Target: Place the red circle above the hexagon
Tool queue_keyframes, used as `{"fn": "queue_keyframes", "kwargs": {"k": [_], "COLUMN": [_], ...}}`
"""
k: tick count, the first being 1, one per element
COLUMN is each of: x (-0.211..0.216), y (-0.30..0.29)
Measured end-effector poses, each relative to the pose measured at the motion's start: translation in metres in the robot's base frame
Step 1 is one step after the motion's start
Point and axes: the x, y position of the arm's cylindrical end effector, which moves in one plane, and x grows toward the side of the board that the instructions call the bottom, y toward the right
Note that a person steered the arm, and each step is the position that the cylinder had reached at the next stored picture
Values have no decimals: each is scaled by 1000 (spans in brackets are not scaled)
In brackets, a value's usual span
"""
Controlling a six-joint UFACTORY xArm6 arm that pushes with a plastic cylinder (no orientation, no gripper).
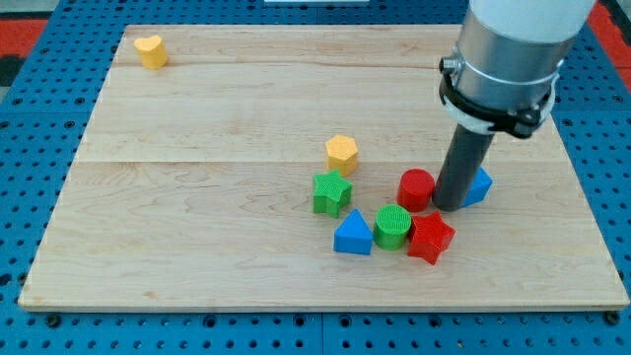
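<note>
My tip (451, 205), a bare rod gripping nothing, touches the red circle's (416, 189) right side, toward the desk's (197, 247) right edge. I'll push left and upward, rounding the yellow hexagon (341, 152).

Red circle (416, 188), yellow hexagon (341, 153), green star (331, 191).

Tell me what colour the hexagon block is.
Yellow. The hexagon shows plainly in the camera view, just above the green star, left of the red circle.
</note>
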Motion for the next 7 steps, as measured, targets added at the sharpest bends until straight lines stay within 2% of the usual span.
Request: {"fn": "queue_keyframes", "kwargs": {"k": [1, 2, 3, 4, 5, 6, 7], "x": [-24, 34, 14, -22, -50, 3, 22], "y": [-27, -21, -45, -21, -21, -22, -59]}}
